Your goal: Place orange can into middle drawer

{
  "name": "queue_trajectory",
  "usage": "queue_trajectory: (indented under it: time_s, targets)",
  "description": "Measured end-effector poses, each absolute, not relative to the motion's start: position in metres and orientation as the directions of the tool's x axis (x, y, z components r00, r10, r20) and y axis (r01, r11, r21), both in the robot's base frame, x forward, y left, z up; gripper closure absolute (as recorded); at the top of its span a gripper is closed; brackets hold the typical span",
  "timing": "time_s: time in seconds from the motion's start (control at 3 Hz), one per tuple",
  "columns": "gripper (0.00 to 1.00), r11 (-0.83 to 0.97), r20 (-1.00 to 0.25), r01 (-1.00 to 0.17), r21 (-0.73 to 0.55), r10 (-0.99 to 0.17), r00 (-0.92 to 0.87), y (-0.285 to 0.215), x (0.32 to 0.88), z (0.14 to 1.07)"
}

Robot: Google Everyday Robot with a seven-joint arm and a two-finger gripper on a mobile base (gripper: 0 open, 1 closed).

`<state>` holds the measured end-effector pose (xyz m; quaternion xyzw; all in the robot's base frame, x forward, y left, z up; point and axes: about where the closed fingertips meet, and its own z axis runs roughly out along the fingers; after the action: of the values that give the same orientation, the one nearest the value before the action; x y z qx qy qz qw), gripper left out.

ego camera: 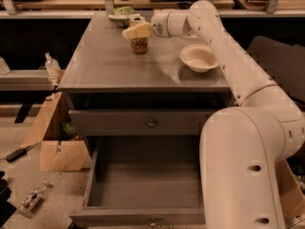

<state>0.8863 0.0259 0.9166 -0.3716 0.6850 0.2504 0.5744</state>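
Note:
The orange can [139,46] stands upright at the back of the grey cabinet top [109,66]. My gripper [137,31] reaches in from the right and sits at the can's upper part, covering it just below the silver top. The can stays on the surface. The middle drawer [143,187] is pulled wide open at the bottom of the view, its deep box empty and its knob [152,221] at the front edge. My white arm [238,142] fills the right side and hides the drawer's right end.
A white bowl [199,57] sits right of the can. A green-and-white item [121,14] lies behind the can. The upper drawer [151,123] is shut. A cardboard box [55,147], a bottle [51,63] and small clutter lie on the floor at left.

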Motion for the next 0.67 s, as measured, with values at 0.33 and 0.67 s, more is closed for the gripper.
queue_trajectory:
  time_s: [0.33, 0.67]
  targets:
    - [0.16, 0.592, -0.973, -0.804, -0.055, -0.212, -0.089, 0.0385, 0.891, 0.904]
    - [0.39, 0.588, -0.973, -0.807, -0.054, -0.212, -0.089, 0.0418, 0.8908, 0.9027]
